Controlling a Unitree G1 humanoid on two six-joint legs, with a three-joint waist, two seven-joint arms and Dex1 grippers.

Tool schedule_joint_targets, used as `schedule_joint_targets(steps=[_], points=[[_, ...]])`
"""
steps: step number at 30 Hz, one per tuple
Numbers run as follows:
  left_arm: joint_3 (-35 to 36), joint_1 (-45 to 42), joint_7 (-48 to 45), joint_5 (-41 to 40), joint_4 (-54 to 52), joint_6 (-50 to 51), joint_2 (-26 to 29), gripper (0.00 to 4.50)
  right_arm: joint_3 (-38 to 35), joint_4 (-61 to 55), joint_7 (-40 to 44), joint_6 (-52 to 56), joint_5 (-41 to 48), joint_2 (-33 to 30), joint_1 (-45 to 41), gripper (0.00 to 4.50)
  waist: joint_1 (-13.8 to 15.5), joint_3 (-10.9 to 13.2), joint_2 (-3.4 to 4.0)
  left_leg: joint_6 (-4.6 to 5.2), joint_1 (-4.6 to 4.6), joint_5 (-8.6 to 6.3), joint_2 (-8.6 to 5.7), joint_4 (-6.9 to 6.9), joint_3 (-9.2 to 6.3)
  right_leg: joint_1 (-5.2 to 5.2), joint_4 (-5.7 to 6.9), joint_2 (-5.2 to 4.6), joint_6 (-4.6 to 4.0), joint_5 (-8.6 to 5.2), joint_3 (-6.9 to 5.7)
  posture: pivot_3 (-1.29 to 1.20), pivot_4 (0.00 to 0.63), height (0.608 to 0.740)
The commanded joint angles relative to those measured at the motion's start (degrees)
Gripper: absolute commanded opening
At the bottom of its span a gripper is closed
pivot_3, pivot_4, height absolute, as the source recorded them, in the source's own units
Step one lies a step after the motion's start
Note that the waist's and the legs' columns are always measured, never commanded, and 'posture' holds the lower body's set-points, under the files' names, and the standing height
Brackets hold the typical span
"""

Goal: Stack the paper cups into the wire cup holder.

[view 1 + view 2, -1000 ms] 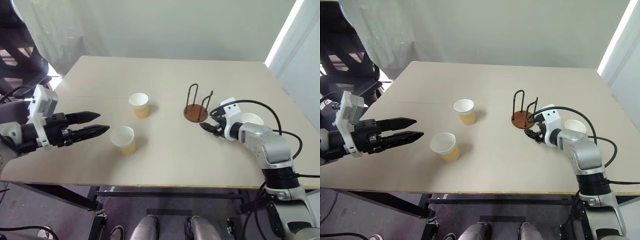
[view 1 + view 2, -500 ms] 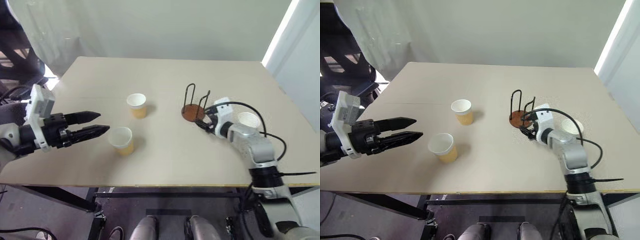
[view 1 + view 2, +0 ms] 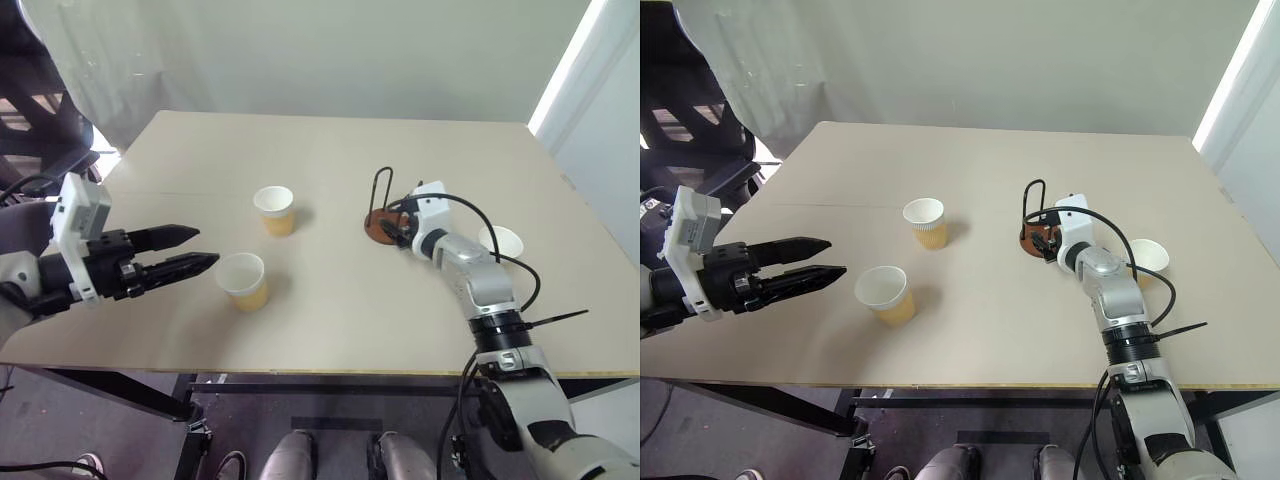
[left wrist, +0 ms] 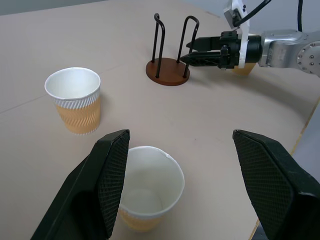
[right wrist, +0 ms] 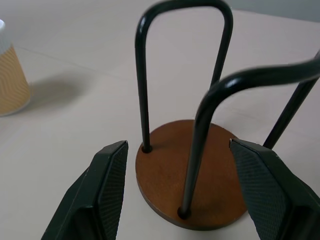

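Three tan-yellow paper cups stand upright on the table: a far cup (image 3: 274,208), a near cup (image 3: 243,280) and a right cup (image 3: 500,243). The wire cup holder (image 3: 383,212), a rust-brown disc with two black loops, stands empty mid-table. My left gripper (image 3: 203,249) hovers open just left of the near cup (image 4: 150,187), which lies ahead between the fingers (image 4: 110,175). My right gripper (image 3: 392,232) is open at the holder's near edge. Its fingers (image 5: 107,195) flank the disc base (image 5: 200,170) and a loop, with no clear contact.
The tan table (image 3: 330,150) has bare room behind the holder and along the front edge. A black cable loops off my right wrist (image 3: 470,205) above the right cup. A dark chair stands off the table's far left corner.
My right gripper has moved forward and left up to the holder's base, uncovering the right cup beside the arm. The left gripper has stayed put.
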Motion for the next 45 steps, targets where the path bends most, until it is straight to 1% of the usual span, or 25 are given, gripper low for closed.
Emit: schedule_joint_targets(steps=[1,6,7,8,10,16,17,25,26,27,28,29,30,32,34,39,45], points=[[2.0,0.0,0.4,-0.6,-1.8,0.1,0.5,3.5,-0.4,1.1,-0.9,-3.3,-0.8,0.7,-2.4,3.31,0.0,0.0,0.0,-0.05,0.0,-0.03,0.06,0.0,0.0,0.0,0.0,0.04,-0.03,-0.01,-0.01,0.0,0.15,0.74],[2.7,0.2,0.9,-0.4,-2.0,0.1,0.6,3.5,-0.5,5.4,-1.6,-7.0,-1.6,2.5,-3.8,3.31,0.0,0.0,0.0,-0.19,0.01,-0.1,0.23,0.0,0.0,-0.05,0.02,0.18,-0.16,-0.04,-0.04,0.0,0.15,0.74],[2.9,0.4,0.9,-0.5,-2.2,0.2,0.6,3.53,-0.8,6.0,-1.7,-7.5,-1.5,2.7,-4.0,3.13,0.0,0.0,0.0,-0.21,0.01,-0.12,0.26,0.0,0.0,-0.05,0.02,0.2,-0.19,-0.04,-0.04,0.0,0.15,0.74],[3.1,0.6,1.0,-0.5,-2.4,0.2,0.6,3.55,-1.0,6.4,-1.8,-7.9,-1.4,2.8,-4.1,2.91,0.0,0.0,0.0,-0.21,0.0,-0.12,0.27,0.0,0.0,-0.07,0.02,0.21,-0.21,-0.03,-0.04,0.0,0.15,0.74],[3.3,0.8,1.0,-0.6,-2.5,0.3,0.6,3.55,-1.2,7.0,-1.7,-8.4,-1.4,2.9,-4.2,2.35,0.0,0.0,0.0,-0.22,0.0,-0.13,0.29,0.0,0.0,-0.07,0.02,0.23,-0.23,-0.03,-0.04,0.0,0.15,0.74],[3.5,0.8,1.1,-0.6,-2.7,0.5,0.5,3.55,-1.3,7.6,-1.6,-9.1,-1.6,3.0,-4.4,0.17,0.0,0.0,0.0,-0.23,0.0,-0.13,0.31,0.0,0.01,-0.07,0.02,0.23,-0.29,-0.01,-0.04,0.0,0.15,0.74],[3.6,0.9,1.1,-0.6,-2.7,0.5,0.5,3.55,-1.2,7.5,-1.5,-9.1,-1.7,2.9,-4.3,0.03,0.0,0.0,0.0,-0.23,0.01,-0.13,0.31,0.0,0.0,-0.07,0.02,0.24,-0.3,0.0,-0.04,0.0,0.15,0.74],[3.9,1.1,1.1,-0.6,-2.8,0.7,0.5,3.55,-1.1,7.4,-1.2,-9.2,-1.9,2.7,-4.2,0.03,0.0,0.0,0.0,-0.24,0.01,-0.14,0.35,0.0,0.0,-0.07,0.03,0.26,-0.34,0.02,-0.04,0.0,0.15,0.74],[3.6,1.0,1.0,-0.3,-2.5,0.5,0.6,3.55,0.1,3.1,4.4,-6.9,0.2,1.2,-2.4,0.03,0.0,0.0,0.0,-0.24,0.01,-0.14,0.35,0.0,0.0,-0.07,0.02,0.26,-0.34,0.02,-0.04,0.0,0.15,0.74],[3.0,0.7,0.4,0.1,-1.8,0.2,1.0,3.55,3.3,-8.4,17.0,-2.8,6.4,-4.4,2.7,0.03,0.1,0.0,0.01,-0.24,0.0,-0.14,0.35,0.0,0.0,-0.08,0.02,0.27,-0.34,0.02,-0.05,0.0,0.15,0.74],[2.4,0.3,-0.1,0.5,-1.1,-0.1,1.3,3.55,5.8,-17.3,26.5,0.5,11.1,-8.7,6.6,0.03,0.6,0.0,0.01,-0.24,-0.05,-0.14,0.35,0.0,0.0,-0.08,0.01,0.27,-0.35,0.01,-0.08,0.0,0.15,0.74],[2.0,0.0,-0.4,0.7,-0.7,-0.2,1.4,3.55,7.3,-23.4,32.4,2.9,14.4,-11.7,9.3,0.03,0.9,0.0,0.0,-0.24,-0.25,-0.14,0.35,0.01,0.01,-0.09,-0.1,0.27,-0.36,-0.01,-0.17,0.0,0.15,0.74],[1.6,-0.3,-0.7,0.9,-0.4,-0.3,1.5,3.55,8.2,-27.2,35.5,4.5,16.9,-13.7,10.9,0.03,1.0,-0.1,-0.08,-0.24,-0.29,-0.18,0.34,0.05,0.02,-0.05,-0.06,0.27,-0.36,-0.05,-0.2,0.0,0.15,0.74],[0.7,-1.1,-0.9,1.1,0.2,-0.7,1.7,3.55,8.4,-29.4,36.4,6.1,18.4,-14.9,11.6,0.03,0.4,-0.1,-0.22,-0.58,-0.19,-0.33,0.5,0.21,0.03,0.1,-0.13,0.41,-0.29,-0.08,-0.19,0.0,0.15,0.74],[0.0,-1.9,-1.1,1.3,0.6,-0.8,1.7,3.55,8.4,-30.1,36.5,6.8,18.7,-15.1,11.7,0.03,-0.4,-0.1,-0.27,-0.7,-0.13,-0.25,0.64,0.23,0.03,0.12,-0.26,0.61,-0.3,-0.07,-0.08,0.0,0.15,0.74],[-0.6,-2.6,-1.7,1.7,1.0,-0.7,1.8,3.55,9.0,-30.9,36.5,6.8,18.6,-14.8,12.2,0.03,-0.7,-0.1,-0.27,-0.58,0.08,0.05,0.93,0.16,0.02,0.15,-0.11,0.9,-0.54,-0.04,-0.01,0.0,0.15,0.74],[-1.1,-3.1,-2.2,2.4,1.1,-0.6,1.8,3.55,9.9,-30.0,35.6,4.5,16.4,-14.4,12.5,0.03,-0.7,-0.1,-0.28,-0.52,0.17,0.19,1.02,0.15,0.01,0.14,0.03,0.98,-0.93,0.12,0.02,0.0,0.15,0.74]])
